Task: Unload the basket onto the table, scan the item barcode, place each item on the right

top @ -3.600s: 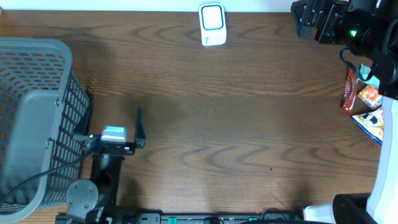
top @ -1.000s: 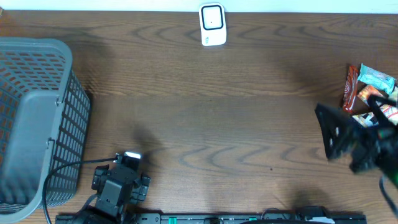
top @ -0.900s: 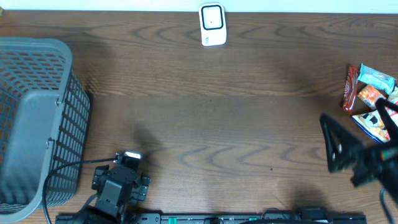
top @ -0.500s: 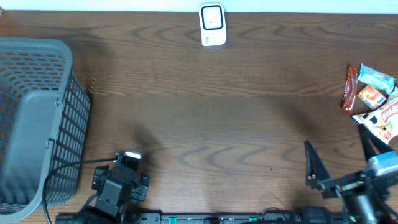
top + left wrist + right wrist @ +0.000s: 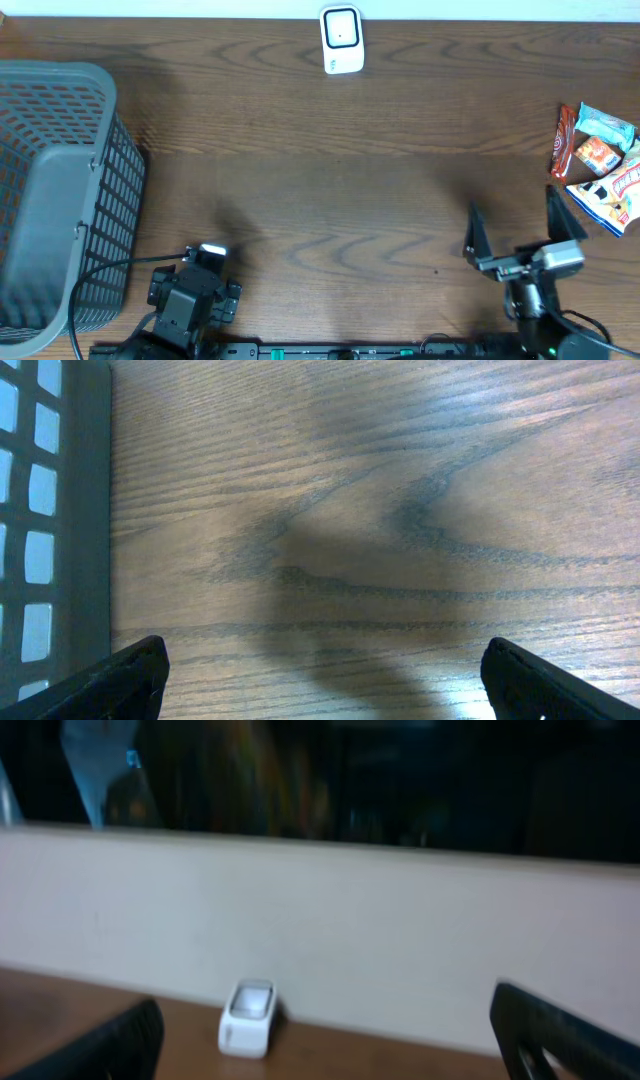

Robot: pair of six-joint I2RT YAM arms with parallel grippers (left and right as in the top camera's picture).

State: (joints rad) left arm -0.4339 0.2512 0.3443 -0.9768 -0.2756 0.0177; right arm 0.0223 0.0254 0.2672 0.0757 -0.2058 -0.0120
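Dark brown wood-grain tabletop (image 5: 330, 190), filling the overhead view; the left wrist view gives only a shadowed patch of its grain. Grey plastic mesh basket (image 5: 122, 190), at the left end of the tabletop, cut off by the frame edge overhead; the left wrist view shows one strip of its lattice wall along its left margin. Right end effector (image 5: 513, 222), near the front edge on the right, both fingers spread fully apart with nothing between them; its own camera looks level across the tabletop, the picture blurred. Left end effector (image 5: 325, 685), tucked at the front left beside the basket; overhead its fingers are hidden under the wrist body, while the wrist view shows two dark tips at the lower corners, wide apart and empty. Cluster of glossy snack packets in red, orange, teal and white (image 5: 598, 165), the items to scan, lying at the right edge of the tabletop near the right end effector, partly cropped; no barcode can be made out. Small white barcode scanner with a blue-framed window (image 5: 342, 40), upright at the far centre edge, seen by the right wrist camera against a pale wall (image 5: 330, 920).
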